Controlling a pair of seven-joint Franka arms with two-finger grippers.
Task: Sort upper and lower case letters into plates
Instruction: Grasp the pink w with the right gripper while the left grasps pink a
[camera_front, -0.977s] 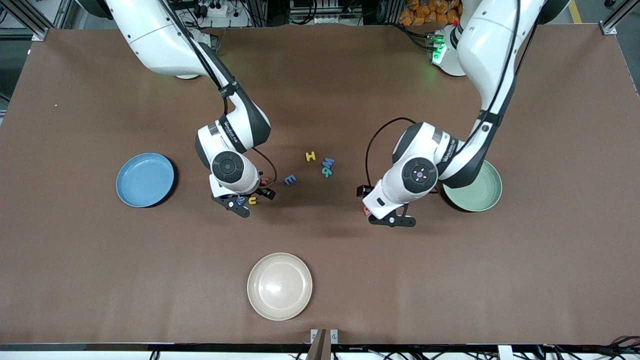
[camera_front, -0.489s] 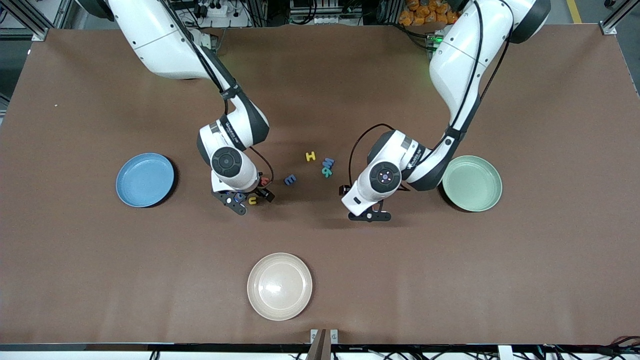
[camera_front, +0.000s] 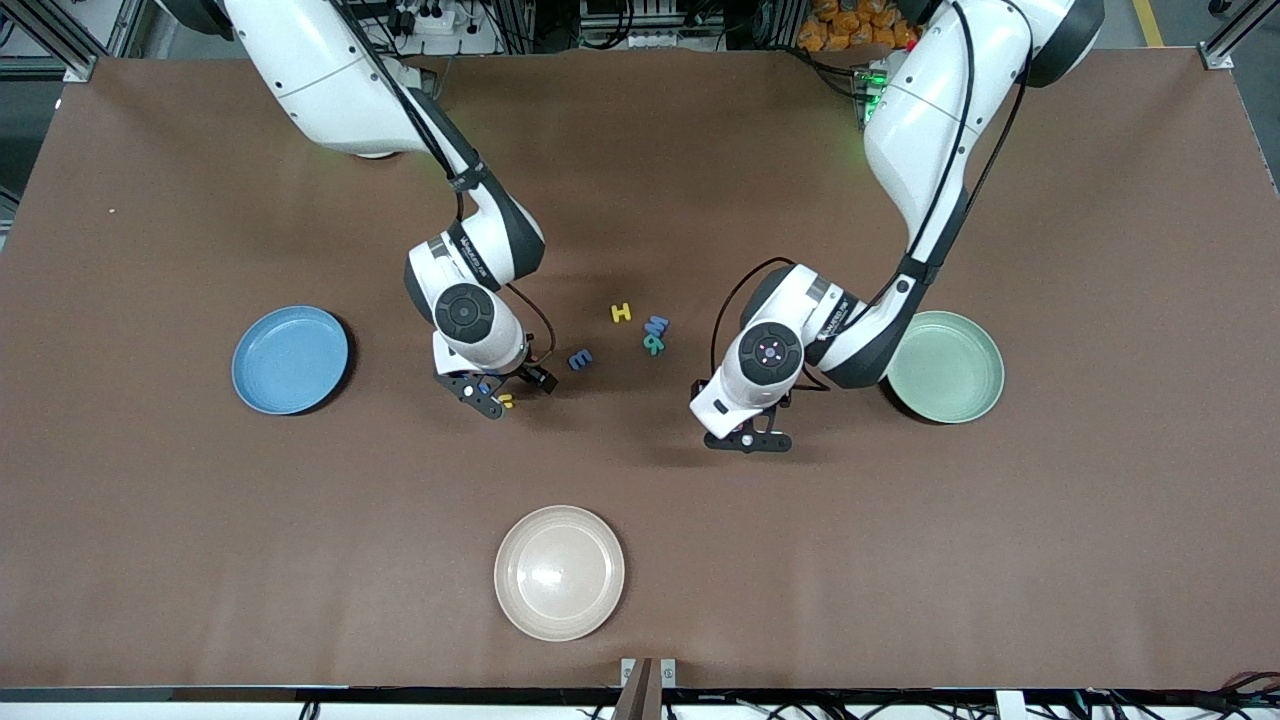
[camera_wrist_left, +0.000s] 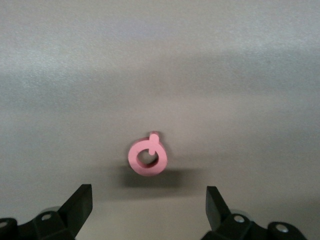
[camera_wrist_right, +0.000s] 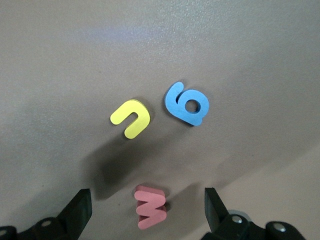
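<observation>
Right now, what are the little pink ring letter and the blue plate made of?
The pink letter looks like soft foam: thick, matte, with blunt cut edges and no shine. The blue plate looks like smooth hard plastic or melamine, going by its even colour and thin raised rim, though ceramic cannot be ruled out.

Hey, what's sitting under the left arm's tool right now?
A pink ring-shaped letter lies flat on the brown table, under the open left tool. In the front view the arm covers it.

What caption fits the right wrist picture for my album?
Open right tool hovering over a pink letter, with a yellow letter and blue letter beside it on the brown table.
</observation>
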